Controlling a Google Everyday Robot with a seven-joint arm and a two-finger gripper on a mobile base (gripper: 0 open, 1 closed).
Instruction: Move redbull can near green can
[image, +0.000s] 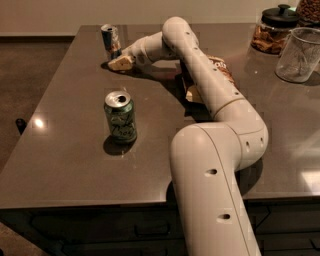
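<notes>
The redbull can, slim, blue and silver, stands upright near the far left edge of the brown table. The green can stands upright nearer me, left of centre, with its tab opening showing. My arm reaches across the table to the far left. My gripper rests low over the table just in front of and slightly right of the redbull can, very close to it. Whether it touches the can is not visible. The green can is well apart from the gripper.
A snack bag lies partly under my arm at mid-table. A glass jar with a dark lid and a clear glass container stand at the far right. The table's left edge is close to the redbull can.
</notes>
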